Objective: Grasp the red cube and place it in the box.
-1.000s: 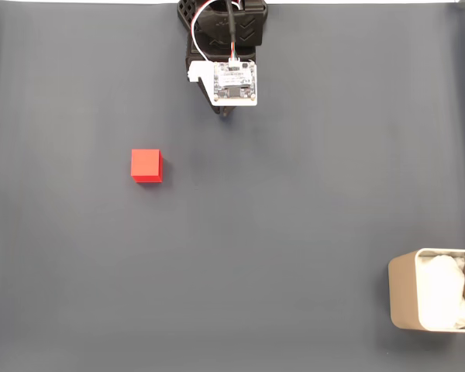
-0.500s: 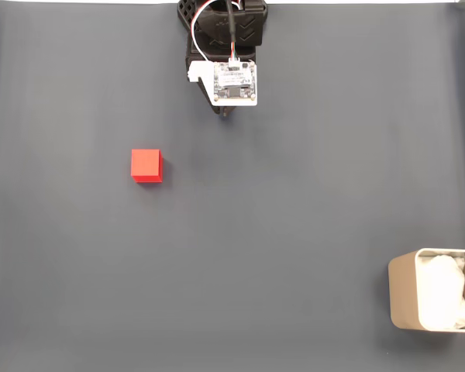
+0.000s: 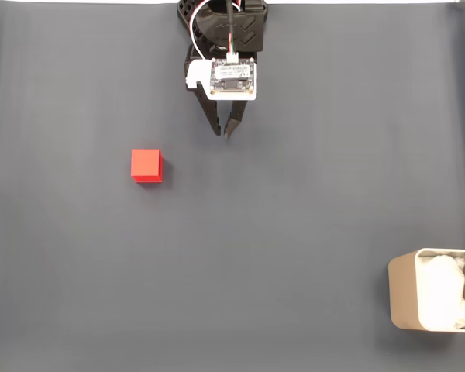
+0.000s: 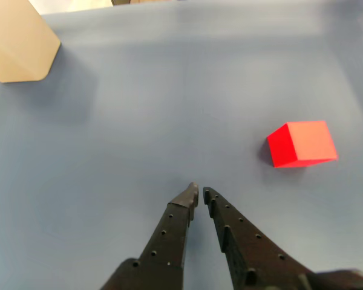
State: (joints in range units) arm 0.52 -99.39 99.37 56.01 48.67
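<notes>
Wrist view: pincer nearly closed (tips a hair apart), empty. Red cube lies ahead and to its right, well apart.

1. The fixed view looks straight down from high above, taking in the whole dark mat, with the arm's base at the top edge.
2. The wrist view looks forward and down along the gripper, close above the mat.
3. Both views share the red cube and the box.
</notes>
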